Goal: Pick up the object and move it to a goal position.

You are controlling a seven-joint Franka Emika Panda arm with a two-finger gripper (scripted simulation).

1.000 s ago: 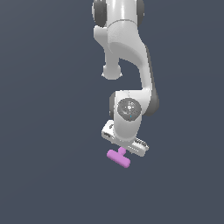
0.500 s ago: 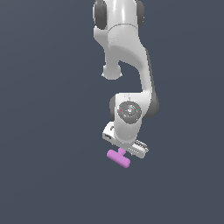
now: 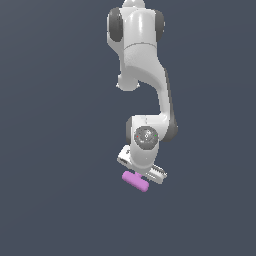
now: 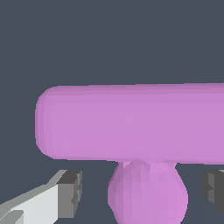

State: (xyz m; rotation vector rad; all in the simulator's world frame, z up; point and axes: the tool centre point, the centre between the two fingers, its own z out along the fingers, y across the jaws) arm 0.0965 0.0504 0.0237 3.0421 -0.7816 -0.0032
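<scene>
The object (image 3: 135,181) is a small pink-purple piece lying on the dark grey ground, just under the white hand. In the wrist view the object (image 4: 131,124) fills the picture: one long rounded bar, with a short rounded stub below it. My gripper (image 3: 141,175) is right above it and open. In the wrist view my gripper (image 4: 142,190) straddles the stub, and a dark fingertip (image 4: 72,192) stands off to one side and the other fingertip (image 4: 214,188) off to the other side. A gap shows between each pad and the stub. The rest of the piece is hidden.
Only the flat dark grey ground (image 3: 55,150) surrounds the piece. The white arm (image 3: 142,65) rises straight up from the hand to the exterior view's upper edge.
The hand has come down toward the object over the last second. The object has stayed where it was.
</scene>
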